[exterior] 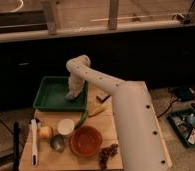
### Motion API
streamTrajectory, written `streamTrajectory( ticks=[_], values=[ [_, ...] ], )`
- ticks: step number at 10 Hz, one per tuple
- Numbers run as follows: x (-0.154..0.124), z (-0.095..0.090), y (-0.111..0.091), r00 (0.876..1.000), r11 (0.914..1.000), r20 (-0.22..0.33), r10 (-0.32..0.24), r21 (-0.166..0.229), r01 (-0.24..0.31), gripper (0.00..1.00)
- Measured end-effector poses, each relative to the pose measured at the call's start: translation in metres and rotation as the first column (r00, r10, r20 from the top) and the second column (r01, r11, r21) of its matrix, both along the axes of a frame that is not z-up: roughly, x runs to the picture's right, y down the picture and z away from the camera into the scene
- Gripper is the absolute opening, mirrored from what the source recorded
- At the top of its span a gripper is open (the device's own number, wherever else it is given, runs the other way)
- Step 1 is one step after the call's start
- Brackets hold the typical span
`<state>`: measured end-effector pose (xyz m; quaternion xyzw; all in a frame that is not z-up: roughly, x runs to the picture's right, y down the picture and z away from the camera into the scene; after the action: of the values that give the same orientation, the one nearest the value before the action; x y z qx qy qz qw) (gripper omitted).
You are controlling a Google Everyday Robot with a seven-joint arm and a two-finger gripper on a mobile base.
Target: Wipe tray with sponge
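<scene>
I'm seeing the gripper [72, 94] reaching down into the green tray [50, 95], left of frame center, at its right side. Can't tell the claw's state, and I'm not making out the sponge. Orange bowl [86, 141] is sitting lower center on the table [108, 126].

arm: white, reaches from near right to far left, elbow bent high | wrist: angled downward | gripper [72, 95]: low, left of centre
</scene>
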<state>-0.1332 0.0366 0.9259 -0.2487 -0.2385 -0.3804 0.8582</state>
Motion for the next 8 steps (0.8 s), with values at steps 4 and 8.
streamTrajectory(
  ticks=[4, 8],
  values=[
    [0.0005, 0.0005, -0.0010, 1.000, 1.0000, 0.002, 0.000, 0.003, 0.000, 0.13],
    [0.0004, 0.0007, -0.0015, 1.000, 1.0000, 0.005, -0.002, 0.005, 0.002, 0.13]
  ],
)
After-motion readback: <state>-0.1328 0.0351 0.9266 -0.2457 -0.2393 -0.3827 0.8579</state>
